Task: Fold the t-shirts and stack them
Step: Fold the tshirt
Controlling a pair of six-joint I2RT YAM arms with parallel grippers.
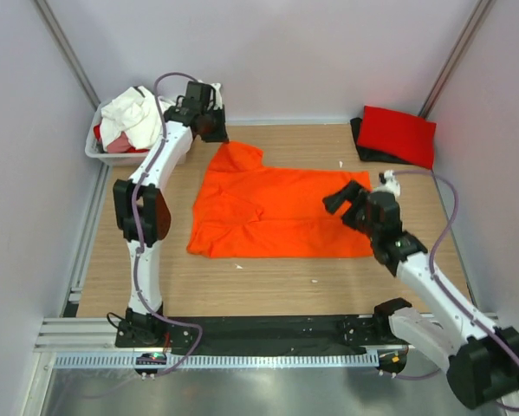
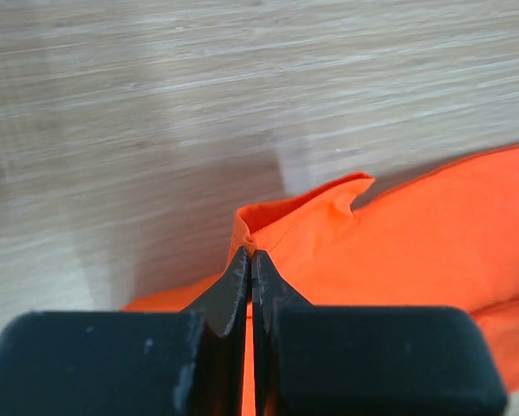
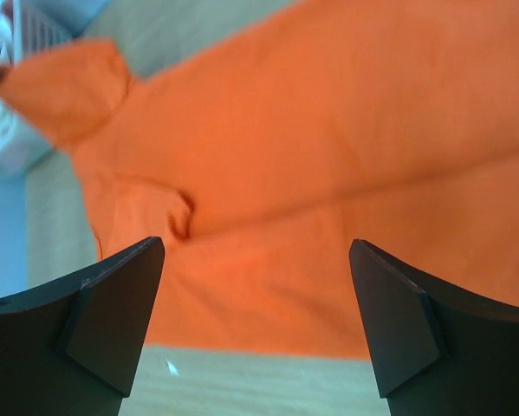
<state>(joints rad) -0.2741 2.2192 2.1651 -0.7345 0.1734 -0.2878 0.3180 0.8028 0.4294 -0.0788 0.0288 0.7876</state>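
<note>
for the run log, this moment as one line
left gripper: shut on orange t-shirt edge | right gripper: open over orange t-shirt | red t-shirt: folded, far right

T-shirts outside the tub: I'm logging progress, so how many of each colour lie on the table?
orange t-shirt: 1
red t-shirt: 1
black t-shirt, under the red one: 1
Total: 3

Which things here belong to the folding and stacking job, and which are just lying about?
Job: orange t-shirt, pinched by the shut left gripper; open right gripper; folded red t-shirt; white shirts heaped far left.
Lying about: white tub holding them; wooden table; white specks.
</note>
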